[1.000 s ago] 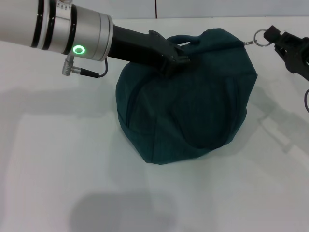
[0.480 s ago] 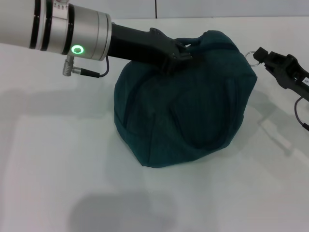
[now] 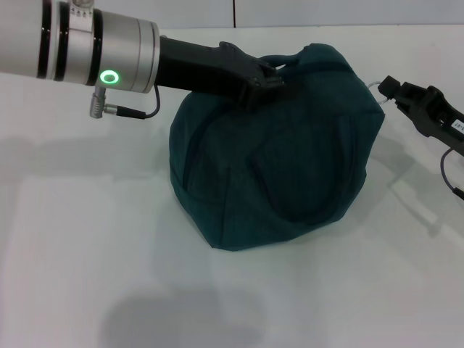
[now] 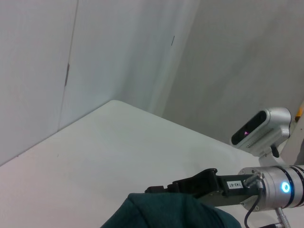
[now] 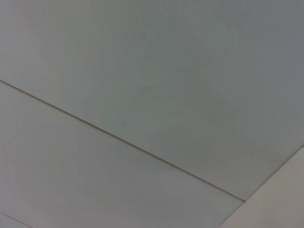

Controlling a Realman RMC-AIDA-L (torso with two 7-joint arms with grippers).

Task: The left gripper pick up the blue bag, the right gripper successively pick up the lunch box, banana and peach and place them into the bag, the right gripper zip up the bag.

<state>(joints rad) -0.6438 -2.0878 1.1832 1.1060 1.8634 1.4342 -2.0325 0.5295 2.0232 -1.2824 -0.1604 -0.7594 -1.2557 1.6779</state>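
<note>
My left tool (image 3: 267, 83) is clamped on the top of the blue bag (image 3: 279, 156), which sits bulging mid-counter (image 3: 87, 239). My right tool (image 3: 386, 88) pinches the zip ring (image 3: 374, 86) at the bag's upper right corner.

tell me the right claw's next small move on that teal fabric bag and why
Probably let go of the ring pull and back away. The dark teal fabric bag looks closed, no fruit or box outside, the right gripper sits at its zip end, and the left gripper grips the top.
</note>
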